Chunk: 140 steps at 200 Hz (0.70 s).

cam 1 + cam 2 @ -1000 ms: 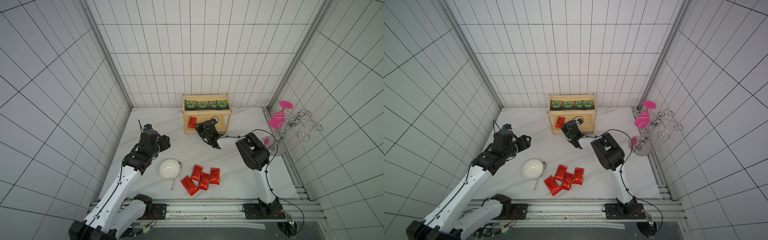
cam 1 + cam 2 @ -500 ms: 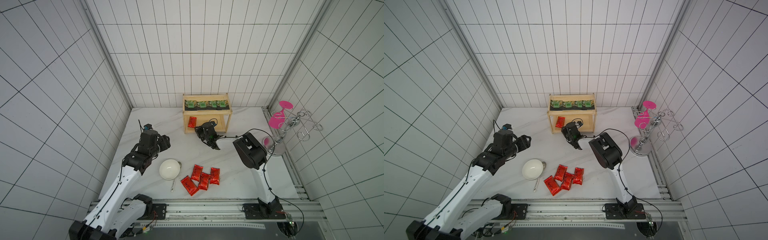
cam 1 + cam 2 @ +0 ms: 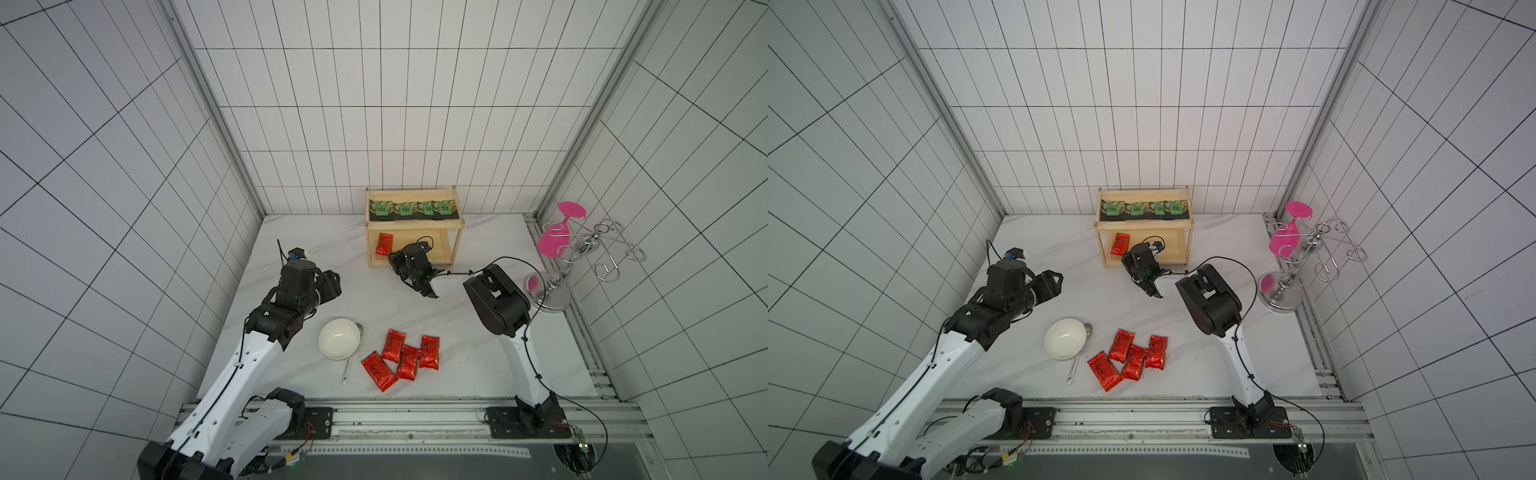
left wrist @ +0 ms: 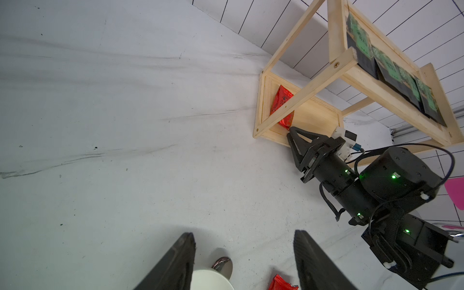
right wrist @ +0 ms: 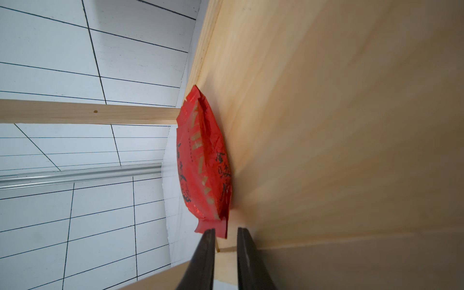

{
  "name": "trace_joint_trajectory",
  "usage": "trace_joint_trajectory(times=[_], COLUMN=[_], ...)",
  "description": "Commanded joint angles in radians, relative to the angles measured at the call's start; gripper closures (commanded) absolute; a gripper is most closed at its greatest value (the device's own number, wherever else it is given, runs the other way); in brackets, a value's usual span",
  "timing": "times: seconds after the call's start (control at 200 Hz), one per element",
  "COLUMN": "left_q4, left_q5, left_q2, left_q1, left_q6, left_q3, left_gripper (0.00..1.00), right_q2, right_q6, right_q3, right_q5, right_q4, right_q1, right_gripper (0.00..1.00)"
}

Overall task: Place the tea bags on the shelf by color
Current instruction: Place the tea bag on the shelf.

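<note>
Marble tabletop inspected. The jaws of the right gripper have narrowed over the last second and are empty, just short of the red pouch lying at the 9 o'clock end of the lower board of the shelf. That placement is judged complete. Four red pouches remain at 6 o'clock. The black sachets fill the top tier. The idle left gripper is wide and empty.

Red foil, green-on-black print, pale wood

The shelf is light natural wood; its four sachets are black with green printed centres, its lone pouch shiny red with dark markings (pale gold streaks too, close up in the right wrist view), matching the four red pouches on the white, grey-veined tabletop. White bowl; chrome wire stand with pink discs; white wall tiles, dark grid lines.
</note>
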<state>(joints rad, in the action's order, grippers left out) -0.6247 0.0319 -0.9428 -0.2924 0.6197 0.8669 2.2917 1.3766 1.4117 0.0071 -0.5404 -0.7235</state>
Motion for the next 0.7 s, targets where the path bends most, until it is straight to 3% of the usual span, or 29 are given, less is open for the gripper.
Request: trace_joint_trajectory(times=[0.0, 0.495, 0.696], left_q4=[0.016, 0.014, 0.014], left_q5=[-0.003, 0.0, 0.006], left_q2=[0.006, 0.009, 0.008], left_q1=[0.006, 0.006, 0.006], left_q6=[-0.011, -0.015, -0.016], left_q3=[-0.009, -0.012, -0.011], left_gripper=[0.34, 0.35, 0.35], right_q2=[0.029, 0.063, 0.071], right_q6=[-0.004, 0.002, 0.005], right_q3=[0.039, 0.086, 0.095], right_q5=[0.008, 0.0, -0.01], right_q4=[0.017, 0.022, 0.017], right_q1=[0.009, 0.022, 0.028], right_gripper=[0.8, 0.81, 0.87])
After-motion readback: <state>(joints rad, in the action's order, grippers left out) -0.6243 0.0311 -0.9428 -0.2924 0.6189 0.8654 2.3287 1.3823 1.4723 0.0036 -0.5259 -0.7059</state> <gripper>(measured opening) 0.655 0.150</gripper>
